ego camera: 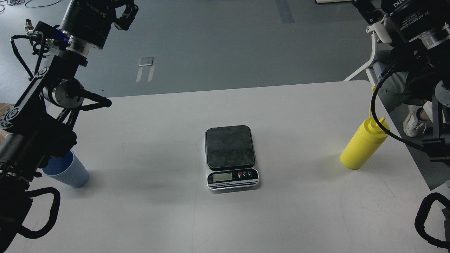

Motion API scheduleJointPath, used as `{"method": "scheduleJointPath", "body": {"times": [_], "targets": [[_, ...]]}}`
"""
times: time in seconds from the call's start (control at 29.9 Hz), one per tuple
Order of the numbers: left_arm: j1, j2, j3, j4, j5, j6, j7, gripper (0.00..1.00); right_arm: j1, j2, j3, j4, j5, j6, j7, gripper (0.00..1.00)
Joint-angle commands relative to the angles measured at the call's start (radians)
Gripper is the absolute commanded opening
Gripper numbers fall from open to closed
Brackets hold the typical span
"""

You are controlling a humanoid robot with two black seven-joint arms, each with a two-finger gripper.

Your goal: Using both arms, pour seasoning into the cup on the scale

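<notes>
The light blue cup (68, 172) stands upright on the white table (168, 218) at the far left, partly hidden behind my left arm. The scale (230, 156) sits in the middle of the table with its dark platform bare. The yellow seasoning bottle (364, 144) stands upright near the right edge, with a cable of my right arm crossing its nozzle. My left gripper (123, 12) is high at the top left, far above the cup and holding nothing. My right gripper (367, 12) is at the top right, well above the bottle. The top edge of the view cuts off both grippers' fingers.
Beyond the table's far edge is grey floor. A white chair frame (369, 59) and a person's shoe (415, 121) are off the right side. Cable loops hang from both arms at the lower left (38, 214) and the lower right (427, 221).
</notes>
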Motion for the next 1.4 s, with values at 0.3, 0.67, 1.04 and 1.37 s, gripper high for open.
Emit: {"method": "scheduleJointPath", "body": {"times": [0.3,0.67,1.04,1.37], "targets": [[-0.069,-0.055,0.022,0.014,0.008,0.000,0.009,0.98,0.002,-0.012,0.003,0.007,0.003,0.000,-0.008,0.99],[-0.169,-0.118,0.246,0.043,0.012,0.000,-0.005,0.98,-0.009,-0.017,0.003,0.028,0.002,0.000,-0.012,0.99],[-0.195,-0.101,0.250,0.006,0.235,0.000,-0.054,0.98,-0.025,-0.029,0.008,0.022,0.002,0.000,-0.012,0.99],[-0.193,0.055,0.296,-0.036,0.870,0.000,-0.067,0.98,-0.046,-0.035,0.009,0.010,-0.002,0.000,-0.011,1.00]]}}
